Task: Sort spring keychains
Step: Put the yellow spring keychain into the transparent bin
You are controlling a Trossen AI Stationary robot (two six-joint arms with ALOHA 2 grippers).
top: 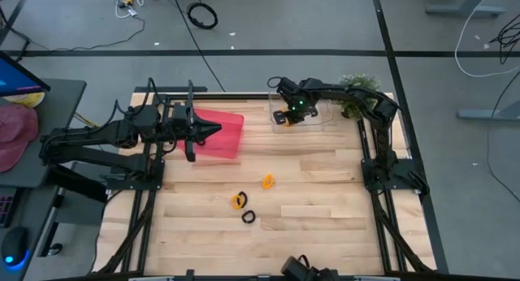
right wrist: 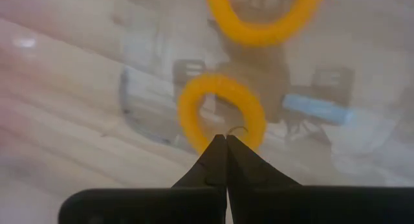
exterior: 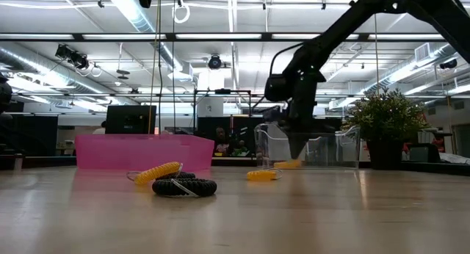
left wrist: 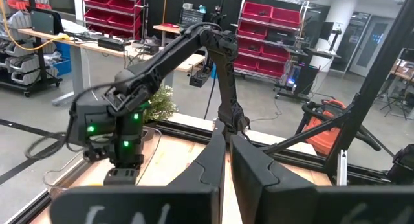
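Observation:
My right gripper is shut, low inside the clear container, with an orange spring keychain at its fingertips. A second orange keychain lies in the same container. On the table lie two more orange keychains and two black ones. The low view shows them as an orange coil, two black coils and another orange coil. My left gripper is shut and hovers over the pink bin. My right gripper is over the orange keychain at the loop's near edge, pointing down from above. The shut fingertips cover part of the loop. The loop sits low in the clear container. I cannot tell whether it rests on the container's floor.
The pink bin stands at the far left of the table and the clear container at the far edge, just right of centre. A potted plant is to the right of the container. Bare wood lies around the four loose keychains.

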